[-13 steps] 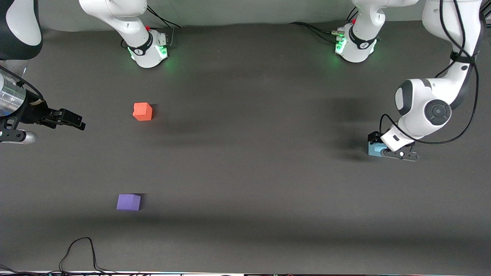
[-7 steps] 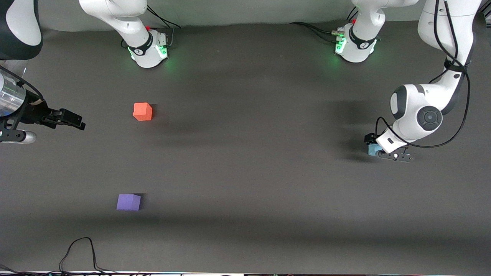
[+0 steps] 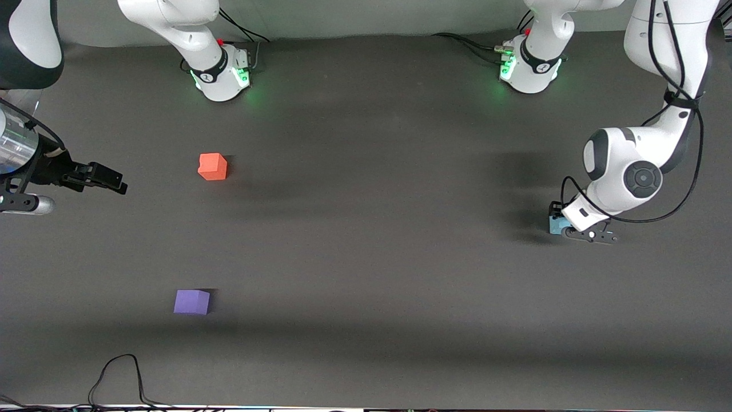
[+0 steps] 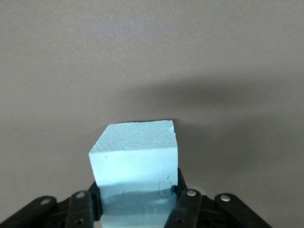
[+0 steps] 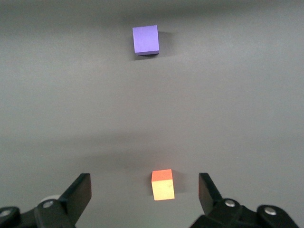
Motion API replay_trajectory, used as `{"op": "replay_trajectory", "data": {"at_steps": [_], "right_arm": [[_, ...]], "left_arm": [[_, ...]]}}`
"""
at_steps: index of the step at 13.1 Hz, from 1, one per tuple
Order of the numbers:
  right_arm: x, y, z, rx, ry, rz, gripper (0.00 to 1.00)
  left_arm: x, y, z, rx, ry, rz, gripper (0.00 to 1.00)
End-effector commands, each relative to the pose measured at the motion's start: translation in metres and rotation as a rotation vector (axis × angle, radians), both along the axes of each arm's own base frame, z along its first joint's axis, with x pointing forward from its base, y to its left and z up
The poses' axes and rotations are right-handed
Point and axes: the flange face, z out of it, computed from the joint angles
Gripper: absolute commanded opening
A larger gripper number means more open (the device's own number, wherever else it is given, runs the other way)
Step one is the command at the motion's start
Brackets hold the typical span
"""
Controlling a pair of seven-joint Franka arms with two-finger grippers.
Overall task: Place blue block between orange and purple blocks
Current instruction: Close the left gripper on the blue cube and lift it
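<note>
Left pincer low at the left arm's end of the worktop, clenched on the blue block; in the left wrist view, fingers pressed against both lower sides of the blue block, the upper half sticking out past the tips. Cannot tell whether the block touches the worktop or sits just above it. Dark shadow on the worktop right beside the block.

Right pincer waiting at the right arm's end, released, fingers spread wide. Relative to the blue block: orange block well apart toward the right arm's end and a little farther from the front camera; purple block also well apart toward the right arm's end, but nearer to the front camera. Both resting flat on the worktop, a wide gap between them. In the right wrist view, orange block seen between the spread fingers, purple block farther off.
</note>
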Motion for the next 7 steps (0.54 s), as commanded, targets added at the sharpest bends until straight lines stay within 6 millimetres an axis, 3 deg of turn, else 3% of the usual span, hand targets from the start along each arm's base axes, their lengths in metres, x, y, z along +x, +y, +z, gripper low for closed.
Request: {"op": "replay_trajectory", "data": {"at_steps": [1, 3, 4, 5, 7], "right_arm": [[-0.001, 0.0, 0.003, 0.005, -0.012, 0.008, 1.0], [-0.001, 0.0, 0.002, 0.005, -0.01, 0.008, 1.0], [-0.001, 0.0, 0.003, 0.005, -0.012, 0.01, 1.0], [-0.001, -0.002, 0.002, 0.005, -0.01, 0.007, 1.0], [-0.001, -0.002, 0.002, 0.005, -0.01, 0.008, 1.0]], "left_arm": [[0.026, -0.001, 0.082, 0.009, 0.047, 0.025, 0.37], [0.036, -0.014, 0.13, 0.017, 0.056, 0.077, 0.37], [0.036, -0.037, 0.146, 0.025, 0.054, 0.109, 0.37], [0.033, -0.07, 0.158, 0.026, 0.044, 0.115, 0.37], [0.023, -0.16, 0.169, 0.029, 0.029, 0.143, 0.37]]}}
